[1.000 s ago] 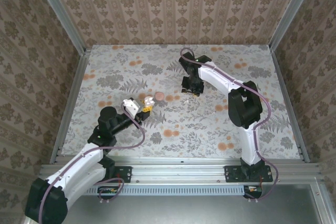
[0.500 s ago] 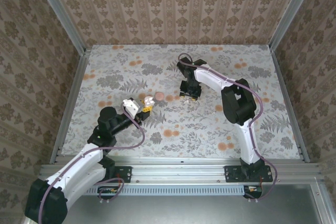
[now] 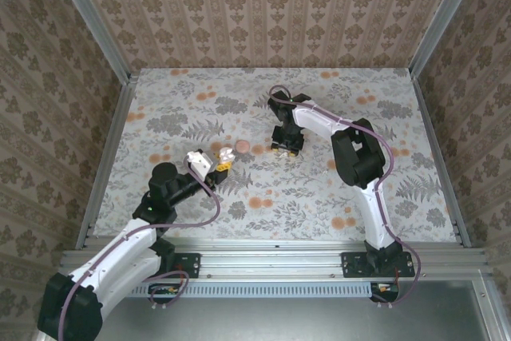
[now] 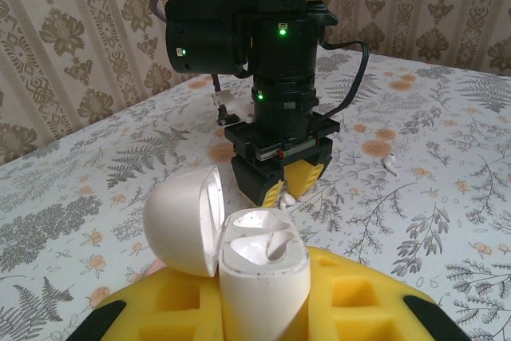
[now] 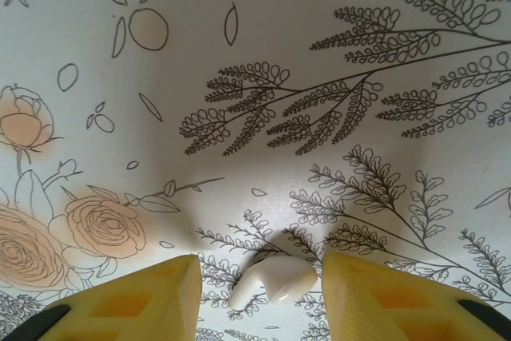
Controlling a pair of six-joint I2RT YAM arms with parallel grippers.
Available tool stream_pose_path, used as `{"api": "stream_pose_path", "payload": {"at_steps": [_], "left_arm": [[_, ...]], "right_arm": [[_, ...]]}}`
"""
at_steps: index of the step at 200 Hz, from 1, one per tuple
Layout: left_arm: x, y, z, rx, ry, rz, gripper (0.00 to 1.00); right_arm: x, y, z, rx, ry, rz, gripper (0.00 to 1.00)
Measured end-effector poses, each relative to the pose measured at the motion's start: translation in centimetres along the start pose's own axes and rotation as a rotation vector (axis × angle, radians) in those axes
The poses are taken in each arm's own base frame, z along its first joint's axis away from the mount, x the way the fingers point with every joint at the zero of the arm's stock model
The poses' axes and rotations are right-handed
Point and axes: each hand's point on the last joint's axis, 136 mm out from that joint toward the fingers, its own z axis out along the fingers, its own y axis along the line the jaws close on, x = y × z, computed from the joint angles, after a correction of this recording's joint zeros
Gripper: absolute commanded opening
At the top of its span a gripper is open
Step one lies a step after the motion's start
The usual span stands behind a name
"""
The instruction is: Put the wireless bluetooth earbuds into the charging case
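Observation:
My left gripper (image 3: 220, 164) is shut on the white charging case (image 4: 263, 277), which stands upright between its yellow fingers (image 4: 375, 301). The case's lid (image 4: 182, 220) hangs open to the left and both sockets are empty. One wireless earbud (image 5: 275, 281) lies on the table between the yellow fingers (image 5: 152, 301) of my right gripper (image 5: 263, 297). That gripper is open, with a gap on each side of the earbud. It points straight down at the table's middle (image 3: 285, 148), to the right of the case (image 3: 226, 154). A second earbud (image 4: 391, 164) lies on the cloth to the right of the right gripper (image 4: 289, 191).
A salmon-pink round disc (image 3: 242, 147) lies on the floral cloth between the two grippers. Metal rails and patterned walls (image 3: 263, 5) enclose the table on three sides.
My right gripper has come down over the earbud, its arm folding in. The left gripper and the case have stayed put.

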Motion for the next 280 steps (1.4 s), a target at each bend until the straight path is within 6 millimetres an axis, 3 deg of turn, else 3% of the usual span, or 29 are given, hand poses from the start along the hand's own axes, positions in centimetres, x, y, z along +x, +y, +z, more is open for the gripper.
{"api": "stream_pose_path", "payload": {"at_steps": [87,161,214,280], "left_arm": [[-0.25,0.09,0.01,-0.004,-0.004,0.002,0.08],[-0.34,0.13,0.02,-0.004,-0.003,0.001,0.08],[-0.33,0.15,0.01,-0.005,-0.002,0.001,0.08],[-0.22,0.24,0.01,-0.01,0.003,-0.001,0.08]], "right_arm": [[-0.12,0.62,0.23,-0.032,-0.003,-0.008,0.34],[-0.17,0.87,0.42,-0.044,-0.006,-0.025,0.33],[0.15,0.6,0.43,-0.032,0.005,-0.036,0.25],[0.47,0.89,0.42,-0.033,0.006,-0.053,0.21]]}}
